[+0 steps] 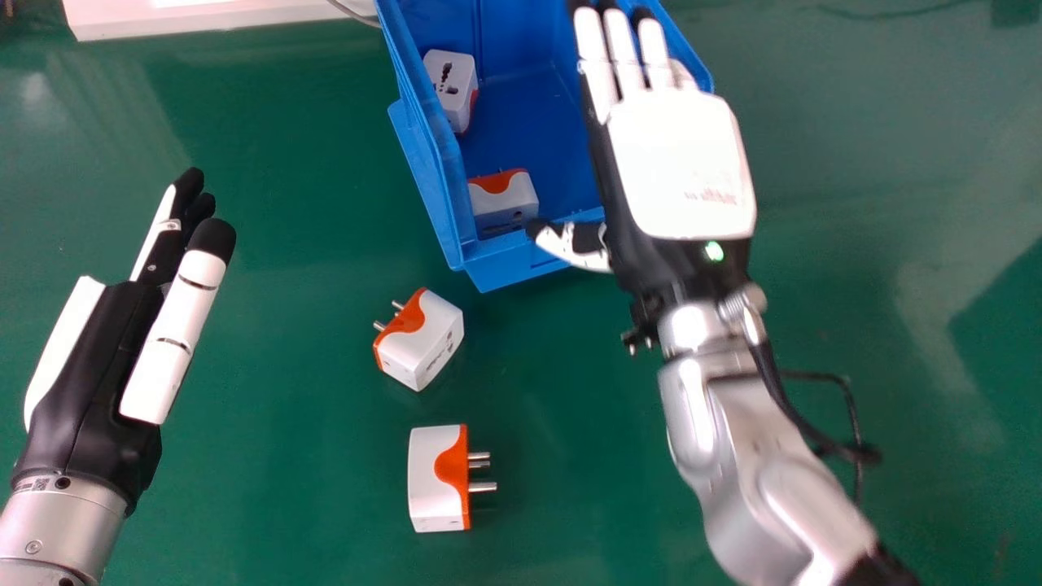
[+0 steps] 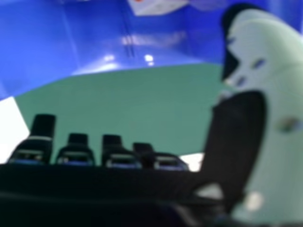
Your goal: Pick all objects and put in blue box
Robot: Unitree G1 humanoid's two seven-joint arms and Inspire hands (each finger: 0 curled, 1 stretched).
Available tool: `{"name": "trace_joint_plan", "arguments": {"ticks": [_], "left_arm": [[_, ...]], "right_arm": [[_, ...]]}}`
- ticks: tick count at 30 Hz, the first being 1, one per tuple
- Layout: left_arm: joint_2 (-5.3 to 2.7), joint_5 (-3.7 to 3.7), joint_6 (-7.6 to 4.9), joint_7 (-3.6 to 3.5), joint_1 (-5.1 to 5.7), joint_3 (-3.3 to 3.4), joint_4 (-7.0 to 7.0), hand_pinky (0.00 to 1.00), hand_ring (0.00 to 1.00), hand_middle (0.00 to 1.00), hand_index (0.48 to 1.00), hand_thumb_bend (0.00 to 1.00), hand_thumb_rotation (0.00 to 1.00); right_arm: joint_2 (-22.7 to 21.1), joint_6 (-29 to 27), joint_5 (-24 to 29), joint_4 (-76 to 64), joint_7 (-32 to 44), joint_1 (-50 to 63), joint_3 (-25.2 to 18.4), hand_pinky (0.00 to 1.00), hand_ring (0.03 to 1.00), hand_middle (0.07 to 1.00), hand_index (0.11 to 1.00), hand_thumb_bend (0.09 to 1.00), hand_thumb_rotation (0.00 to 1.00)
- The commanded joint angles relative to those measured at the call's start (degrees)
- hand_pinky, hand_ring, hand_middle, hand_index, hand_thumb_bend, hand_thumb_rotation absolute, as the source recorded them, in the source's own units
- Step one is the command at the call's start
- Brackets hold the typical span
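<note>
Two plug adapters are on the tabletop [image 1: 269,488], apart: near adapter [image 1: 435,480] w/ metal pins toward R, far adapter [image 1: 422,338] turned at an angle, pins toward L, near the blue box [image 1: 505,273]. Inside the box: 1st boxed adapter [image 1: 452,85] by the L wall, 2nd boxed adapter [image 1: 505,199] by the near wall. R hand [image 1: 680,163] is open, fingers straight, over the box's R side, nothing gripped AFAICT. L hand [image 1: 94,358] is also open, over the table's L side.

Next pick, IMO: far adapter. Best to clear the rim first, come down from above & pinch the body's flat sides, thumb opp. fingers; pins could snag or skew the grip.

Adapters: chunky, smooth hard plastic, white w/ wavy orange trim. Box: glossy moulded plastic, straight-walled. Table: green, slick, w/ soft reflections.
</note>
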Motion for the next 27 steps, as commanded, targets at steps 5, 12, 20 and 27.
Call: {"name": "trace_joint_plan", "arguments": {"ticks": [5,12,20,27], "left_arm": [[0.29,0.37,-1.07,0.13,-0.11,0.46,-0.7,1.0,1.0,1.0,1.0,0.55,1.0],[0.23,0.64,-1.21,0.28,0.03,0.34,-0.91,1.0,1.0,1.0,1.0,0.55,1.0],[0.11,0.48,-1.76,0.06,0.52,0.57,-0.9,1.0,1.0,1.0,1.0,0.55,1.0],[0.04,0.53,-2.12,0.05,1.23,0.64,-1.39,1.0,1.0,1.0,1.0,0.55,1.0]], "right_arm": [[0.6,-1.0,-1.7,-14.6,1.0,11.6,0.2,0.95,1.0,1.0,1.0,0.438,0.26],[0.6,-7.6,-0.9,-20.8,-2.8,22.8,1.1,0.99,1.0,1.0,1.0,0.422,0.27],[0.3,-13.7,-0.7,-22.3,-4.7,32.6,2.3,0.96,1.0,1.0,1.0,0.419,0.29],[-0.8,-14.9,0.4,-24.0,-0.8,39.5,2.6,0.89,0.999,1.0,0.997,0.418,0.3]]}}
